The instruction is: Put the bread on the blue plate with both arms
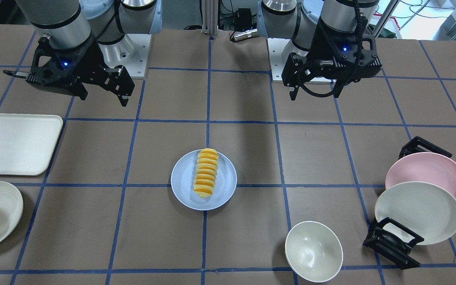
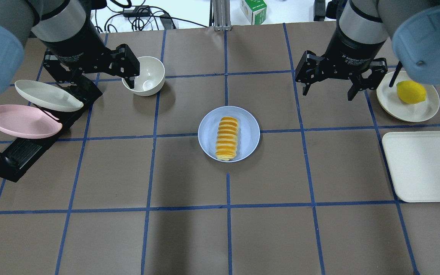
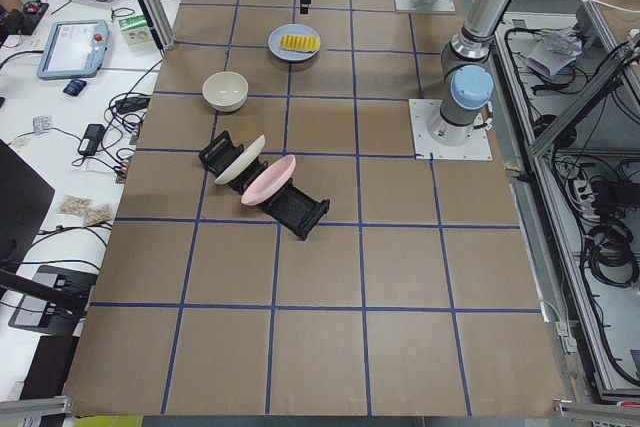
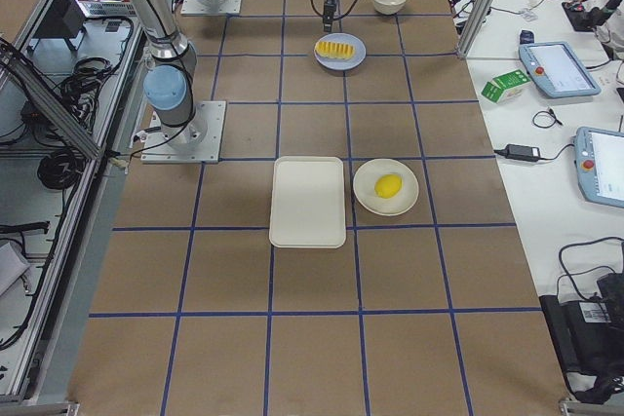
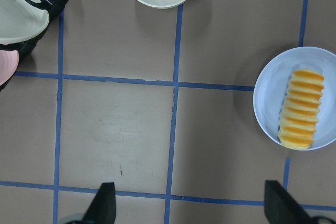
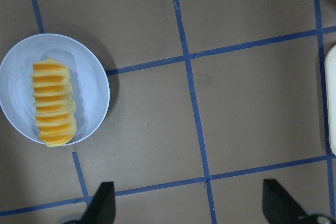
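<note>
Seen at the middle of the brown paper-covered desk (image 2: 189, 236): soft, ridged, orange-and-cream bread (image 2: 227, 138) laid lengthwise on the round, matte blue plate (image 2: 209, 133). Held apart above, empty, black fingers spread: left gripper (image 5: 191, 204), right gripper (image 2: 329, 91).

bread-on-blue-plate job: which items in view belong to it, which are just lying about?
Job: bread, lying on the blue plate; left gripper and right gripper, both open.
Lying about: lemon on a cream dish; white tray; white bowl; pink plate and cream-white plate in a black rack.
</note>
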